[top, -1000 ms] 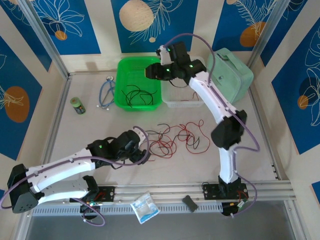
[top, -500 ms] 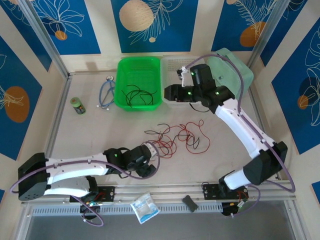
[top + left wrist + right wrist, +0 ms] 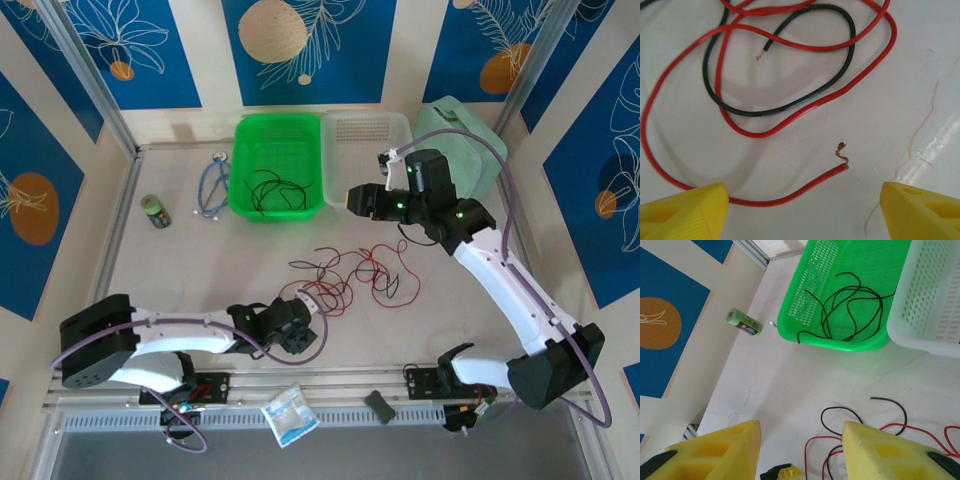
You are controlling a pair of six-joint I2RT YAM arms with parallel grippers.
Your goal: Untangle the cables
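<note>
Cables: thin red and black flexible wires [image 3: 345,275] lie looped over one another mid-desk; more thin black wires [image 3: 268,187] sit inside the green plastic mesh basket [image 3: 243,150].
Wire end: a frayed red wire tip [image 3: 841,152] rests on the white desk [image 3: 900,75], just ahead of the left fingers' gap.
Left pincer [image 3: 801,209]: spread wide, empty, low at the tangle's near edge.
Right pincer [image 3: 801,440]: parted, empty, raised near the baskets' front.
Neighbours: white plastic mesh basket [image 3: 370,133] touches the green one; blue-tubed stethoscope [image 3: 211,186] and small green cylinder [image 3: 155,211] lie to its left.
</note>
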